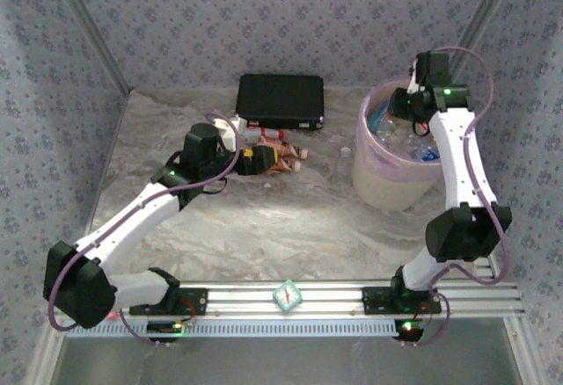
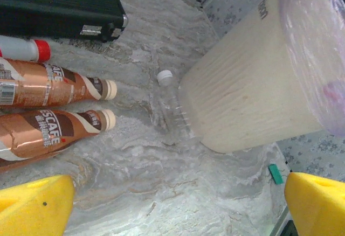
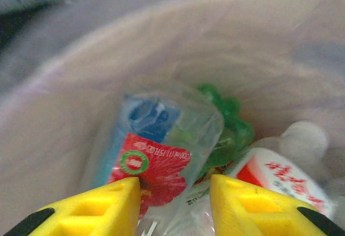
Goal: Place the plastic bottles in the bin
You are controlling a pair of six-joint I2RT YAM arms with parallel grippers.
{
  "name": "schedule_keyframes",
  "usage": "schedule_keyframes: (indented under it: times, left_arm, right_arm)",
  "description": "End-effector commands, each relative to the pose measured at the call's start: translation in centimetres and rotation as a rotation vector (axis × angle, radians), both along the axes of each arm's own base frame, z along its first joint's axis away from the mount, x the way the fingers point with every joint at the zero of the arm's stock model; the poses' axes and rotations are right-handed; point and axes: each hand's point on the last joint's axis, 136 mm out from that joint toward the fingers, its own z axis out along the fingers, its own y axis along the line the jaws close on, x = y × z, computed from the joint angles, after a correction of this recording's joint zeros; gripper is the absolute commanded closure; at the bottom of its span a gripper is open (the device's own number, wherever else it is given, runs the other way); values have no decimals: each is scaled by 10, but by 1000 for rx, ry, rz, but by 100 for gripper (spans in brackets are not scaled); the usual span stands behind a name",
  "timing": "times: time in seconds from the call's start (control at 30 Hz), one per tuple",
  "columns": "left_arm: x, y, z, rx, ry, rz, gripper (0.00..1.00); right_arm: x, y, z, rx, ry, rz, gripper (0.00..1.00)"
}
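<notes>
Left claw [image 2: 178, 195] gapes near two glossy copper-brown bottles [image 2: 48, 133].

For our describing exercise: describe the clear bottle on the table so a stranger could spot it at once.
Find the big cream bin. At its base, toward the brown bottles, is a small bottle. Unlike them, it is see-through with a white cap.

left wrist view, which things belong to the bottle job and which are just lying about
Job: upper brown coffee bottle, lower brown coffee bottle, red-capped bottle, clear white-capped bottle, cream bin.
Lying about: black case, small green tag.
</notes>
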Motion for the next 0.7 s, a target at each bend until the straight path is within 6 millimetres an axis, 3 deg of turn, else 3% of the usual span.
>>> schedule_keyframes:
  times: [0.0,0.17,0.3,0.47,0.67]
  left_arm:
    - [2,-6,6,-5,-7,-7,0]
    - [8,-21,-6,30,42,-13,0]
    - [8,-61,-22,98,65,-39,0]
    - [18,-116,-56,70,180,-81,2]
    - [25,-167,-102,103,285,-122,4]
  right_arm:
    - [3,7,-5,44,-2,11,60]
    - [-14,0,52,23,-113,1,57]
    - [-42,-4,94,25,-206,-21,45]
    - [-79,11,115,164,-283,22,34]
    - [-105,28,137,315,-356,89,30]
